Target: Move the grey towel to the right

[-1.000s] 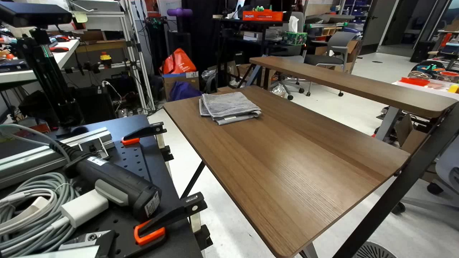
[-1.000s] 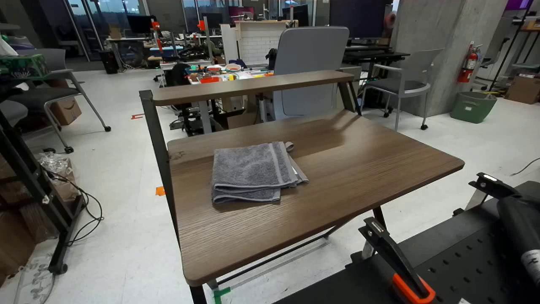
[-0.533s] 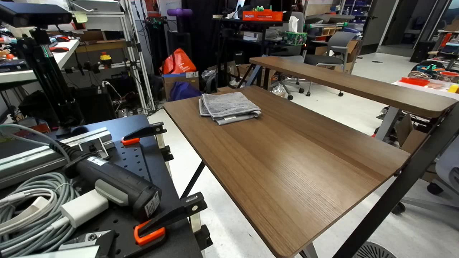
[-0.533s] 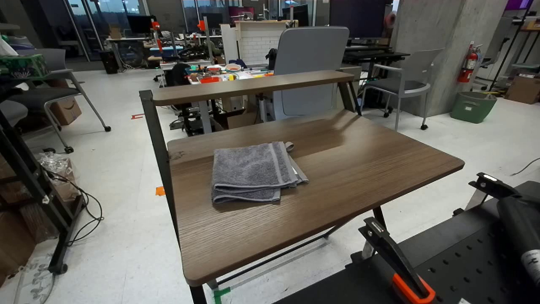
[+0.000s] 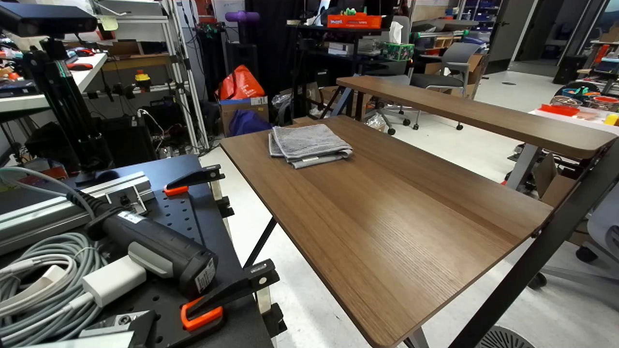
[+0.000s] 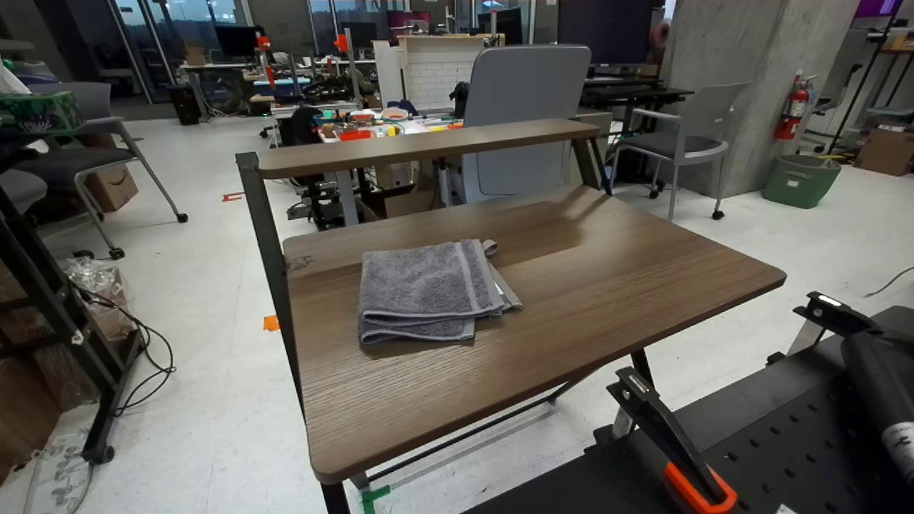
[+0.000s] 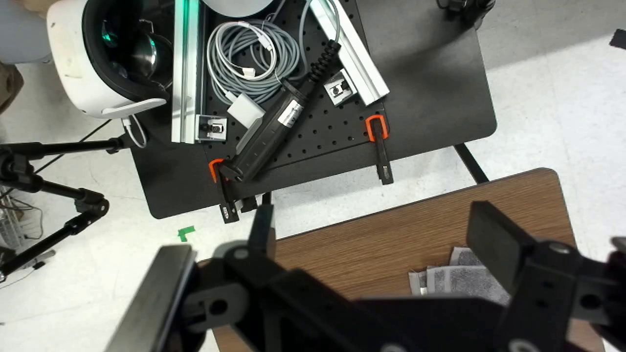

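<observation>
The end effector (image 7: 379, 237) shows in the wrist view with its two fingers (image 7: 499, 244) spread wide, and it has hold of nothing. Beyond them in that view lies the wooden tabletop (image 7: 342, 254), which carries the grey towel (image 7: 469, 281); the finger on the picture's right hides part of it. In both exterior views the grey towel rests flat and folded on the wood, the end effector well apart from it. In an exterior view the grey towel (image 6: 428, 285) sits toward the picture's left end of the wooden tabletop, its layers unevenly stacked along the near edge, a small loop (image 6: 490, 248) poking out at the upper right. In an exterior view the grey towel (image 5: 309, 142) lies at the far end.

A narrow raised shelf (image 5: 459, 108) runs along one long side of the wooden tabletop in both exterior views. Beside the wooden tabletop, across a gap of pale floor (image 7: 332, 195), stands a black tabletop (image 7: 435, 93). On it are a coil of cable (image 7: 288, 54), a black handheld tool (image 7: 269, 139) next to a white adapter (image 7: 246, 110), and metal rails (image 7: 185, 73). Clamps (image 7: 383, 156) with orange handles sit at its edge. A black tripod (image 7: 22, 178) stands near it, at the wrist view's left.
</observation>
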